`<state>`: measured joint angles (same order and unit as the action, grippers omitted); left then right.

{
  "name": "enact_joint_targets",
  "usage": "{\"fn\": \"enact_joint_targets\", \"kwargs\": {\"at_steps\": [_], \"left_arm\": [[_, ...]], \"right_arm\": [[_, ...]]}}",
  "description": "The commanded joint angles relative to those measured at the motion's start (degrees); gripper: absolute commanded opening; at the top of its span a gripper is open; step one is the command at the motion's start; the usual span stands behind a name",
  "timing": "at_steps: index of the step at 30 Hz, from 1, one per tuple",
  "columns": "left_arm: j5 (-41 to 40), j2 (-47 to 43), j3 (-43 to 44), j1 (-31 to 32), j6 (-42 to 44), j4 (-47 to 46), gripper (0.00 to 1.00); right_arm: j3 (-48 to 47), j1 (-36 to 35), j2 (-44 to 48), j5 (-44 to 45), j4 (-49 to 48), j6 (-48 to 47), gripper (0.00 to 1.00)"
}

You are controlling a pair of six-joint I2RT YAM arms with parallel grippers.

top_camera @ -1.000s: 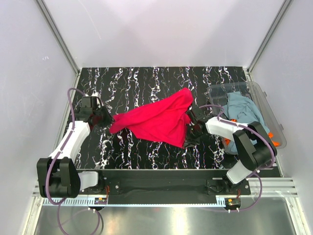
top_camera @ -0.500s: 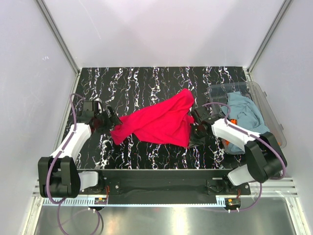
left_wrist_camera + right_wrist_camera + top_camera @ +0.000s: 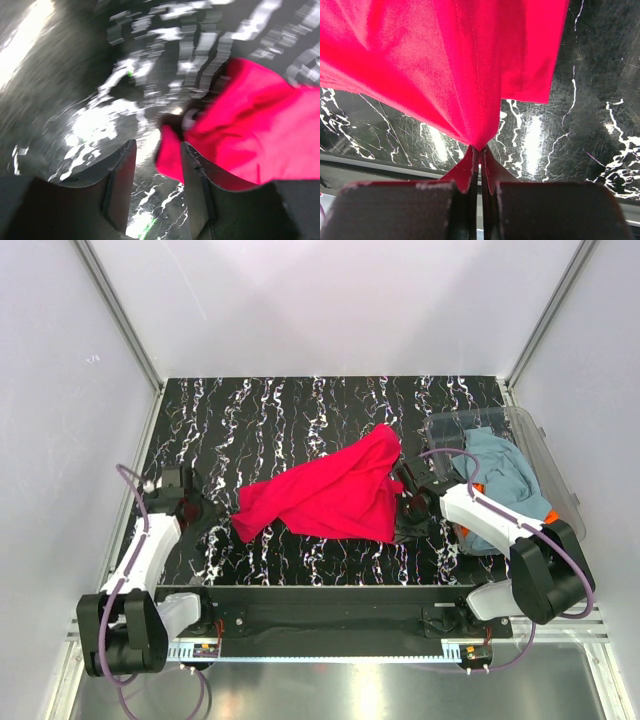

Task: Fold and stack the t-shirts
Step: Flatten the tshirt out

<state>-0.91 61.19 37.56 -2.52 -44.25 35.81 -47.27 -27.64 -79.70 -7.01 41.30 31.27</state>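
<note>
Treat the red shirt (image 3: pixel 325 495) as light, limp cloth that bunches easily; take it by corners or hems. It lies crumpled in the middle of the table (image 3: pixel 300 410).

The right gripper (image 3: pixel 480 150) is pinched tight on its right edge. The left gripper (image 3: pixel 157 152) stands half open and empty by the left corner.

Count three shirts: this one, plus a grey-blue shirt (image 3: pixel 500 475) and an orange shirt (image 3: pixel 560 532) in one tub (image 3: pixel 540 435).

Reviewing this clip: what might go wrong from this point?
1. Only the right end effector pinches the red t-shirt; pulling one-handed may bunch it rather than flatten it.
2. The left end effector is open near the shirt's edge, holding nothing; closing there may miss the cloth.
</note>
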Motion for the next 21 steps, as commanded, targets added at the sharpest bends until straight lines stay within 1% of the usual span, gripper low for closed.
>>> {"fn": "enact_joint_targets", "kwargs": {"at_steps": [1,3,4,5,6,9,11,13,14,17,21], "left_arm": [[-3.05,-0.46,-2.05,-2.56,-10.41,2.42,0.45],[-1.66,0.85,-3.01,-3.45,-12.34,2.16,0.47],[0.01,1.47,-3.54,-4.32,-12.96,-0.72,0.52],[5.07,2.43,-4.07,-4.77,-12.79,-2.83,0.54],[6.95,3.84,-4.68,-5.03,-12.53,-4.68,0.61],[8.38,6.56,-3.38,-5.21,-12.35,-6.72,0.74],[9.6,7.45,-2.76,-5.47,-12.09,-6.99,0.78],[10.83,8.42,-3.02,-5.91,-13.14,-7.25,0.75],[12.67,8.77,-3.37,-6.0,-13.93,-7.51,0.71],[15.84,9.82,-4.77,-6.0,-16.21,-8.74,0.65],[18.57,11.14,-5.3,-6.0,-19.11,-9.71,0.62]], "right_arm": [[-2.3,0.48,0.25,0.24,1.15,-1.56,0.0],[-2.83,0.48,0.25,-0.2,1.15,-1.56,0.0],[-3.01,0.48,0.34,-0.29,1.15,-1.73,0.0],[-3.18,0.48,0.42,-0.38,1.24,-1.82,0.0],[-3.36,0.48,0.6,-0.55,1.24,-1.91,0.0],[-3.1,0.39,0.95,-0.64,1.15,-2.35,0.0],[-2.75,0.48,0.95,-0.9,1.24,-2.44,0.0],[-2.48,0.48,1.48,-0.73,1.24,-2.53,0.0],[-2.31,0.48,1.57,-0.82,1.24,-2.53,0.0],[-2.3,0.48,1.48,-0.82,1.06,-2.7,0.0],[-2.48,0.48,1.3,-0.99,0.89,-2.88,0.0]]}}
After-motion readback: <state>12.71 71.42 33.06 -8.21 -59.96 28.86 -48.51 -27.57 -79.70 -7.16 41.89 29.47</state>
